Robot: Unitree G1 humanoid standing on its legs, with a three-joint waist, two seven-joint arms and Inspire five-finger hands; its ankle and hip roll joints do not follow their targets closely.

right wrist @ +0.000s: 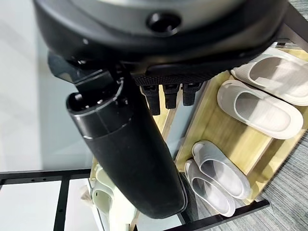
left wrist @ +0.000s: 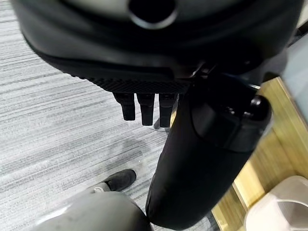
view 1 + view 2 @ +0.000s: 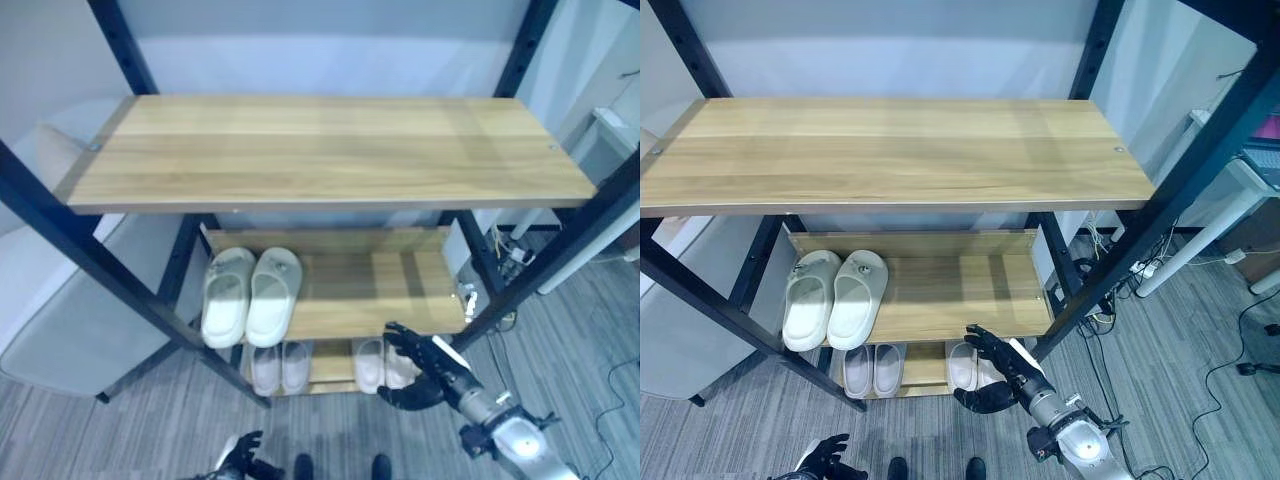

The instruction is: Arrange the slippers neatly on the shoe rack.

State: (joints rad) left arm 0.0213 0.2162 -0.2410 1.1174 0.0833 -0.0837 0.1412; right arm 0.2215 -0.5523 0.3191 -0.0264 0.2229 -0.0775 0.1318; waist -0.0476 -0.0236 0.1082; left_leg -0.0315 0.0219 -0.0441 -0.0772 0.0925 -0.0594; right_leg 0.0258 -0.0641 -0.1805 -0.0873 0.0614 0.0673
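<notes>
Grey striped carpet (image 3: 120,420) runs under a black-framed shoe rack (image 3: 330,150) with smooth pale wood shelves. Low at my left, my left hand (image 3: 240,455) hangs near the floor, fingers loosely spread, holding nothing. On the middle shelf's left end lie two rounded, cream slippers (image 3: 250,295) side by side. Below them sits a smaller grey pair (image 3: 280,367), then another pale slipper (image 3: 370,362). My right hand (image 3: 420,358) reaches toward it, fingers splayed and empty.
</notes>
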